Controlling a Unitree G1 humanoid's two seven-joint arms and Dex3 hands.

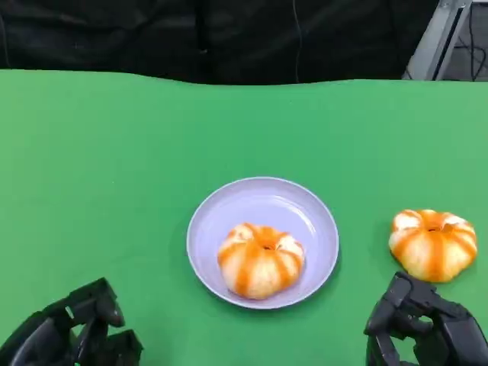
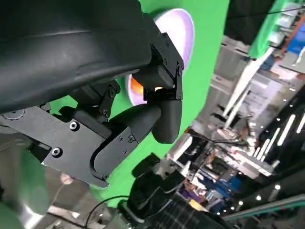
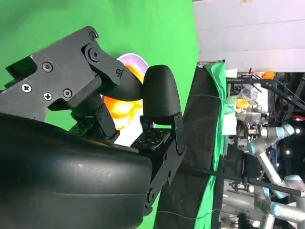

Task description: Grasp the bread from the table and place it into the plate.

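A round orange-and-white striped bread (image 1: 433, 242) lies on the green table at the right. A second, similar bread (image 1: 261, 259) sits inside the pale lilac plate (image 1: 210, 217) at the table's middle. My right hand (image 1: 423, 324) is just in front of the table bread, a little short of it, fingers shut and holding nothing. In the right wrist view an orange bread (image 3: 119, 109) shows past the fingers of that hand (image 3: 157, 95). My left hand (image 1: 72, 332) is at the lower left, holding nothing, well away from the plate (image 2: 183, 28).
The green table (image 1: 114, 168) stretches wide around the plate. Its far edge meets a dark backdrop (image 1: 229, 38). A metal frame (image 1: 446, 34) stands at the back right, beyond the table.
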